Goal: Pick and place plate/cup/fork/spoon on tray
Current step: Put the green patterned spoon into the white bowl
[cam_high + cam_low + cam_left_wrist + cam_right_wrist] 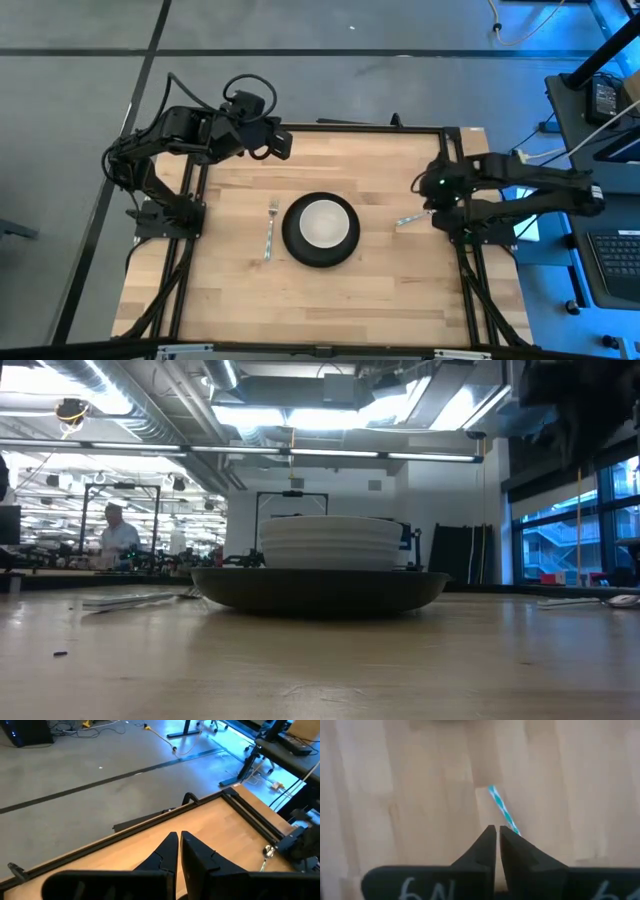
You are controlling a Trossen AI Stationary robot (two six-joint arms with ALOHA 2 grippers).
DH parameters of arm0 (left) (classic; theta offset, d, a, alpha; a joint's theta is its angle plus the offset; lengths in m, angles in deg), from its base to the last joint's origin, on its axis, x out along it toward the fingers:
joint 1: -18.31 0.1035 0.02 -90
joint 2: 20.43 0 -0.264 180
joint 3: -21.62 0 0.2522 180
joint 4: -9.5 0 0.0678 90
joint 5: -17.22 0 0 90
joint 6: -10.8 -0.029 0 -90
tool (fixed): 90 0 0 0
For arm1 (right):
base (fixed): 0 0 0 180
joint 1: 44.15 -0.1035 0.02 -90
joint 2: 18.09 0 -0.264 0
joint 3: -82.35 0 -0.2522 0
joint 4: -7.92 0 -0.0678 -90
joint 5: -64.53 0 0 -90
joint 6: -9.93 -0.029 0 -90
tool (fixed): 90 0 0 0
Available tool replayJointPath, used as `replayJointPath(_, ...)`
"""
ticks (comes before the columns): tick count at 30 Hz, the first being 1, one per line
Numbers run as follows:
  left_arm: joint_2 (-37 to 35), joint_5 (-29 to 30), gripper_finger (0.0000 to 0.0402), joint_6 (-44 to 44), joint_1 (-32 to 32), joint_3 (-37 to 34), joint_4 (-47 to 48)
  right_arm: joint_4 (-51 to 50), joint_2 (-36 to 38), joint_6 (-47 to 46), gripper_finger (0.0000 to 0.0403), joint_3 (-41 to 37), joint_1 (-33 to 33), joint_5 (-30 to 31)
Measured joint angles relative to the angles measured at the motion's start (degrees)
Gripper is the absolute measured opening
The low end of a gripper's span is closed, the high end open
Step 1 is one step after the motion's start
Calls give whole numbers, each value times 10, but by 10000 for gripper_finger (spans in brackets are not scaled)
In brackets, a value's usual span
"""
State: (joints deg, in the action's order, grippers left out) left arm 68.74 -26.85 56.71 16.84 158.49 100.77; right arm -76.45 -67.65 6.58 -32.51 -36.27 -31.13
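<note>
The black plate lies at the table's middle with the white cup standing on it; both also show in the low view, the plate under the cup. The fork lies flat left of the plate. The spoon lies flat right of the plate. Its striped handle runs out past my right gripper's fingertips. My right gripper is shut and hovers above the spoon's right end. My left gripper is shut, raised over the table's far left edge.
Black frame rails run along the table's left, far and right edges. Bare wood lies near the front edge. No tray shows in any view. A person stands far off in the room behind.
</note>
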Motion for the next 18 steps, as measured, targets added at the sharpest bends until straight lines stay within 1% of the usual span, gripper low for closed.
replayJointPath(2, 0, 0, 14, 0, 0, 0, 0, 12, -4, 16, 25, -36, 0, 0)
replayJointPath(5, 0, 0, 14, -1, 0, 0, 0, 32, -14, 26, 25, -64, 0, -26)
replayJointPath(9, 0, 0, 14, -26, 0, 0, 0, 32, -32, 28, 25, -55, 0, -27)
replayJointPath(18, 0, 0, 14, -29, 0, 0, 0, 35, -64, 34, 25, -63, 0, -29)
